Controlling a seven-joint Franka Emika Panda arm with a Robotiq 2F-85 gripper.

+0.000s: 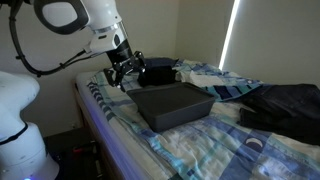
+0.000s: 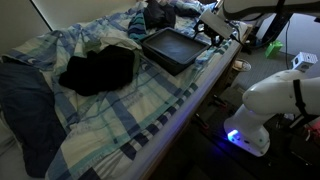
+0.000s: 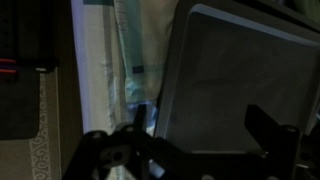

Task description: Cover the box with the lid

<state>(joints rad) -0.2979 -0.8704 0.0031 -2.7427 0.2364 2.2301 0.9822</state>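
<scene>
A dark grey rectangular plastic piece sits on the plaid bed in both exterior views. Its flat, rimmed top looks like the lid (image 1: 168, 96) (image 2: 172, 46) lying on the box (image 1: 185, 116), whose flared walls show below it. I cannot make out the seam between them. In the wrist view the lid's rimmed surface (image 3: 240, 70) fills the right side. My gripper (image 1: 122, 72) (image 2: 212, 32) (image 3: 205, 130) hovers over the piece's end nearest the bed edge. Its fingers are spread wide and nothing is between them.
A dark cloth bundle (image 2: 100, 68) (image 1: 285, 108) lies on the blanket beyond the box. Another dark object (image 1: 156, 70) sits by the pillows behind the gripper. The bed edge (image 2: 205, 85) drops to the floor beside the robot base (image 2: 265, 110).
</scene>
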